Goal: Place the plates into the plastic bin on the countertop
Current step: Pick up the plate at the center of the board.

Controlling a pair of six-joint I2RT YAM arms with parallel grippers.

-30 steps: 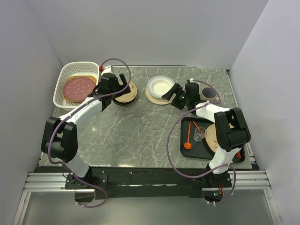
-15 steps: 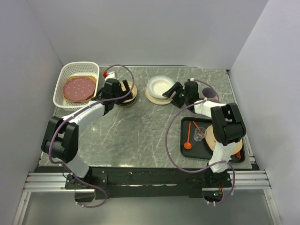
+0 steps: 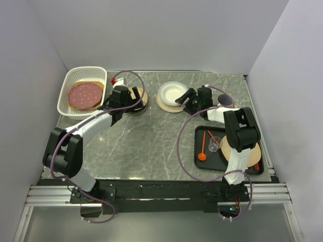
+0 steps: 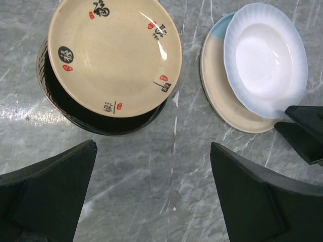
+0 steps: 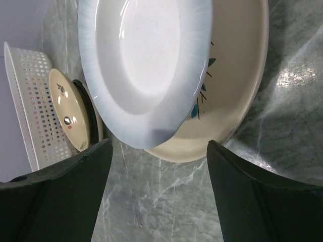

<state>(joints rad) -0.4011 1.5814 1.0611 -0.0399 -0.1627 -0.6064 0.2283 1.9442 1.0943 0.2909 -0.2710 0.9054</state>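
The white plastic bin [image 3: 64,96] at the back left of the countertop [image 3: 151,141] holds a pink polka-dot plate [image 3: 86,95]. A tan plate with red and black marks [image 4: 115,55] lies on a dark one [image 4: 75,113]; my left gripper [image 4: 151,186] is open just short of them, empty. A white, blue-tinged plate [image 5: 146,65] rests on a cream plate with a sprig [image 5: 232,101]. My right gripper [image 5: 159,191] is open just before their rim, nothing between its fingers. A small dark cup stands behind the right arm.
A black tray [image 3: 201,136] at the front right carries an orange spoon [image 3: 203,148], a clear glass [image 3: 215,144] and a brownish plate mostly hidden by the right arm. White walls close in on three sides. The two grippers are about one plate apart.
The right gripper has edged left towards the white plate's rim and its jaws have narrowed a little. The left gripper has turned and settled beside the tan plate, still wide open.
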